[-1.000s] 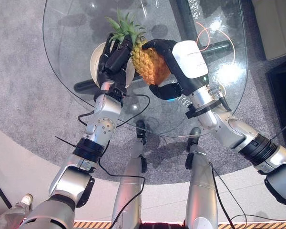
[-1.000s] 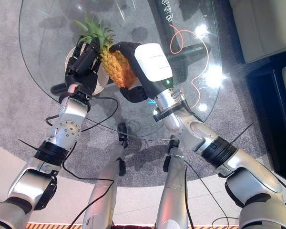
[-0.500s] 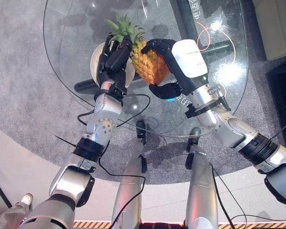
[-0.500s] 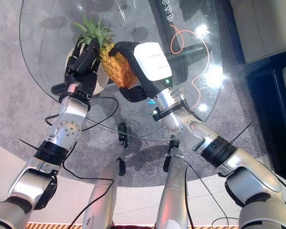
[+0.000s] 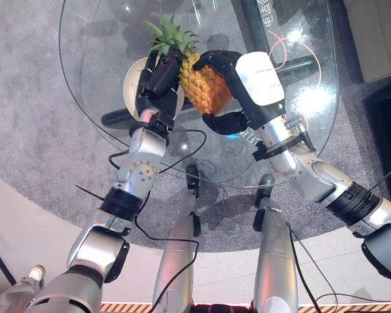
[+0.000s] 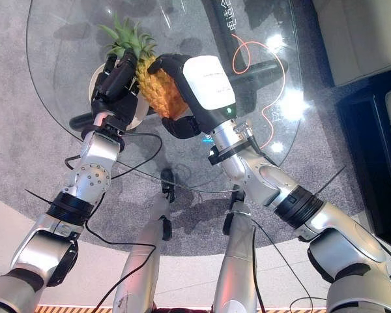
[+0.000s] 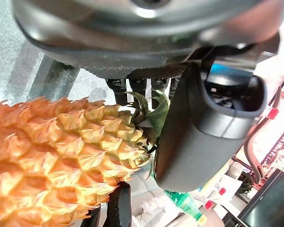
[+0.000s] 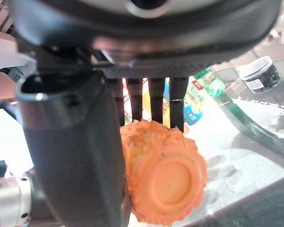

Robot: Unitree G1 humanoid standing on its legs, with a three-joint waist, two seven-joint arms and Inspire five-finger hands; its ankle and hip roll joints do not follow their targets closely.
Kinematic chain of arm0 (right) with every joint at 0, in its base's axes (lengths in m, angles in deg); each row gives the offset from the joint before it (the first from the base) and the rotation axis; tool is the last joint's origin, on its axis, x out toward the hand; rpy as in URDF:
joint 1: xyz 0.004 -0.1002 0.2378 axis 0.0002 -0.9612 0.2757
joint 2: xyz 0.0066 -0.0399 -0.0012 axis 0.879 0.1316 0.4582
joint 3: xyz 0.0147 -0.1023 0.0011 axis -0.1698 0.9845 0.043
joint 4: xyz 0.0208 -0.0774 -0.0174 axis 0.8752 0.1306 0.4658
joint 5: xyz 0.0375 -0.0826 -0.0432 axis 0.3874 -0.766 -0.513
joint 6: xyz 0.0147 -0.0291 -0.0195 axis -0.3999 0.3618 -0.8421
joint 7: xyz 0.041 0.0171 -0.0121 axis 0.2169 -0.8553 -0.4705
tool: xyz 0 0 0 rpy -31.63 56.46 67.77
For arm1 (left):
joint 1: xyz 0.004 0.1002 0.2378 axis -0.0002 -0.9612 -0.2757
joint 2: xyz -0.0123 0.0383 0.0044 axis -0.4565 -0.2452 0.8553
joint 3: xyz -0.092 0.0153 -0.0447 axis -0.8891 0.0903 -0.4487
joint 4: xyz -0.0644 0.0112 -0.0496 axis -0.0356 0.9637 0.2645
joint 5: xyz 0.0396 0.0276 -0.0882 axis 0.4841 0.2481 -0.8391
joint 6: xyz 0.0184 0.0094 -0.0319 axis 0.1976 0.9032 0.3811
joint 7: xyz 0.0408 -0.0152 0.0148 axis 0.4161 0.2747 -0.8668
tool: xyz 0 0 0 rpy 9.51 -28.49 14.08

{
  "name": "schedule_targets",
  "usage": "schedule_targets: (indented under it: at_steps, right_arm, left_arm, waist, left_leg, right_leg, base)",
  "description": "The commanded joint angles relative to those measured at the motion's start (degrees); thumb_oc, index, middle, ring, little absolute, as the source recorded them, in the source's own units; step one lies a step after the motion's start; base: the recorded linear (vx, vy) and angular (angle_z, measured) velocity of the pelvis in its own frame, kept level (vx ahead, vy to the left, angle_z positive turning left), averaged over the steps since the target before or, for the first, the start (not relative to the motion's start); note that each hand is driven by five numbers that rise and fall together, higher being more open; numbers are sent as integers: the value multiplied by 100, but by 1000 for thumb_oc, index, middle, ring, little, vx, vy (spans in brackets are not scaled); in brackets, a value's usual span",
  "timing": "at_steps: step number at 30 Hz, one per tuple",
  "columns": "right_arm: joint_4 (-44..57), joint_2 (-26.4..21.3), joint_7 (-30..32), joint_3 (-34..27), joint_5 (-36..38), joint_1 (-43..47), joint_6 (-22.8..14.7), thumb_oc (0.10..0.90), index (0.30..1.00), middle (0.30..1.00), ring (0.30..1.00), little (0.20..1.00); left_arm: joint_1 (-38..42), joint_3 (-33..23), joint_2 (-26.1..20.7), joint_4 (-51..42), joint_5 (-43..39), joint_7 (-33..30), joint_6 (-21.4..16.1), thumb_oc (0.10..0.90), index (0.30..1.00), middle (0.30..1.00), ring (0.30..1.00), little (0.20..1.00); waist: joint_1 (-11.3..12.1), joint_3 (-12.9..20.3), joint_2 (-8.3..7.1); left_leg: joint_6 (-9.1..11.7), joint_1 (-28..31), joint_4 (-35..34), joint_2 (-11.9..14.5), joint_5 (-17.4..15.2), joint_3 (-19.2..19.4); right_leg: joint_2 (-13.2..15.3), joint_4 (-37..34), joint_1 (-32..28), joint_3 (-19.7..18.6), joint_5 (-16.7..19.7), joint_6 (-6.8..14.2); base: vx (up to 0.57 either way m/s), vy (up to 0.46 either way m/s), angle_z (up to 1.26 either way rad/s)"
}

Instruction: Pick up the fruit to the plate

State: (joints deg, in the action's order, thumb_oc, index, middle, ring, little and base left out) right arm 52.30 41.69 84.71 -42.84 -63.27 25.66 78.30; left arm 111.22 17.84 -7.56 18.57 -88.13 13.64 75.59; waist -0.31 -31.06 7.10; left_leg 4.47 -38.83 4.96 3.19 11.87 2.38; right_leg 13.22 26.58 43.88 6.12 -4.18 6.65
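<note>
The pineapple [image 5: 205, 88] is held above the round glass table [image 5: 91, 98], near its left edge, by both hands. The right hand [image 5: 251, 85] curls fingers and thumb round its orange body. The left hand [image 5: 158, 81] grips at the leafy crown, seemingly pinching it. The white plate [image 5: 131, 81] lies under the left hand.

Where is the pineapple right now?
The pineapple is held up between both hands above the glass table: the right hand is wrapped round its body, the left hand at its leafy end, next to the white plate.
</note>
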Motion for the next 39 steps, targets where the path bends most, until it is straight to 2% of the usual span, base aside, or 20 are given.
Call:
schedule_targets:
  at_steps: [1,8,12,13,15,17,39]
  right_arm:
    - [1623,445,378,199,-122,1384,-950,100,300,300,300,200]
    - [1624,425,346,257,-66,1402,-942,100,300,300,300,200]
    - [1617,415,356,262,-66,1403,-945,100,300,300,300,200]
    - [1618,409,351,265,-62,1404,-948,100,300,300,300,200]
    - [1626,397,349,267,-56,1392,-949,100,300,300,300,200]
    - [1635,368,339,265,-46,1382,-965,100,300,300,300,200]
    - [1583,289,325,259,-68,1344,-1051,100,300,300,300,200]
  left_arm:
    - [1017,568,65,-393,-54,685,-137,800,900,900,900,900]
    - [1012,629,30,-441,-79,960,-150,800,900,900,900,900]
    - [1040,686,-19,-430,60,1329,-152,800,900,900,900,900]
    - [1048,707,-39,-426,111,1366,-193,674,792,792,792,774]
    - [1053,737,-53,-431,187,1415,-235,278,453,453,453,378]
    - [1052,741,-88,-422,191,1533,-280,100,300,300,300,200]
    - [1056,761,-217,-317,101,1856,-391,100,300,300,300,200]
  waist:
    - [-6,127,-185]
    - [-3,127,-179]
    - [-6,127,-181]
    - [-9,127,-181]
    - [-13,127,-184]
    - [-21,127,-185]
    - [-32,127,-167]
  left_leg:
    - [-50,273,330,-383,-672,312]
    - [-48,267,335,-375,-675,319]
    - [-50,268,332,-376,-680,318]
    - [-49,273,329,-372,-679,320]
    - [-49,283,324,-369,-678,321]
    - [-52,280,334,-367,-687,321]
    - [-65,286,306,-371,-691,335]
  right_leg:
    - [-154,-1497,-721,448,704,120]
    - [-145,-1507,-724,449,714,120]
    - [-145,-1515,-722,443,722,119]
    - [-145,-1515,-724,442,724,118]
    - [-143,-1514,-727,436,728,117]
    - [-144,-1508,-721,425,723,113]
    - [-136,-1542,-717,398,734,110]
  base:
    - [0,0,0]
    - [0,0,0]
    - [0,0,0]
    - [0,0,0]
    - [0,0,0]
    - [0,0,0]
    - [0,0,0]
